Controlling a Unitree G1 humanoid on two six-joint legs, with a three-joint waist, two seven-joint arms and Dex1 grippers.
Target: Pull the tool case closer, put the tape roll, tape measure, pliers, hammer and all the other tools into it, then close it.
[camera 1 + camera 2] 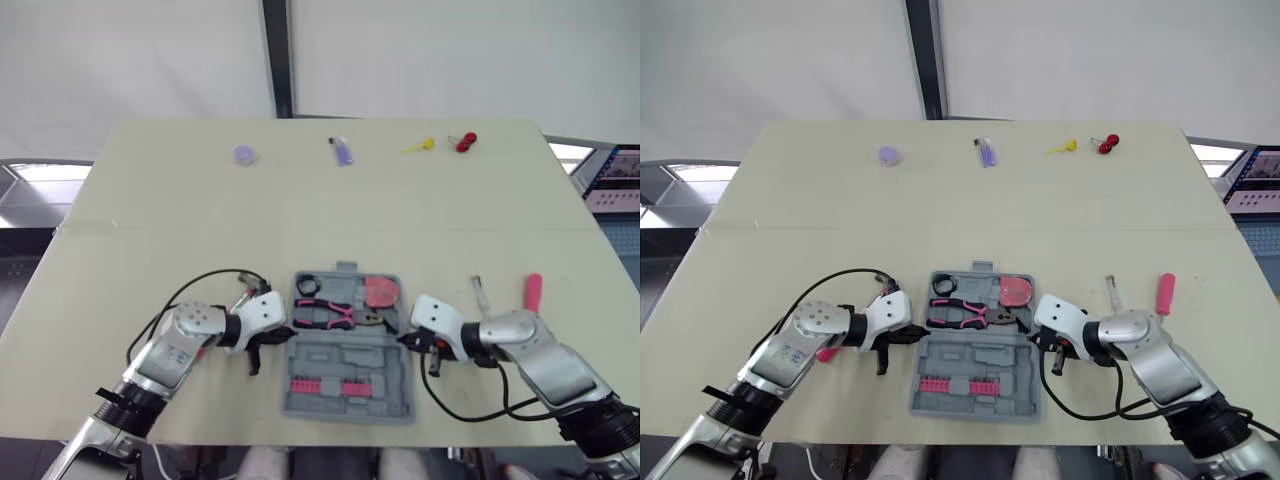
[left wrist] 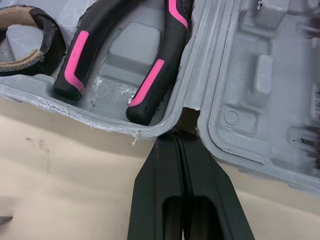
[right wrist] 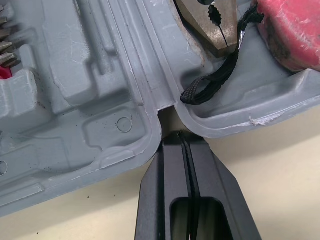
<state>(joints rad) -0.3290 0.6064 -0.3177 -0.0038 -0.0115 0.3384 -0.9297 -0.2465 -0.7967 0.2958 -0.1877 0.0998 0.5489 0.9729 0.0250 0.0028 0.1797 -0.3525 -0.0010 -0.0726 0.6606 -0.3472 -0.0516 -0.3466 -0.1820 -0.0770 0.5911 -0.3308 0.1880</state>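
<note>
The grey tool case lies open near the table's front edge. Its far half holds a black tape roll, pink-and-black pliers and a red tape measure. Its near half holds a row of pink bits. My left gripper is shut, its tips touching the hinge notch on the case's left side. My right gripper is shut too, tips at the hinge notch on the right side. Nothing sits between either pair of fingers.
A small silver tool and a pink-handled tool lie right of the case. A pink object shows under my left forearm. Along the far edge lie a purple disc, a purple item, a yellow piece and a red piece.
</note>
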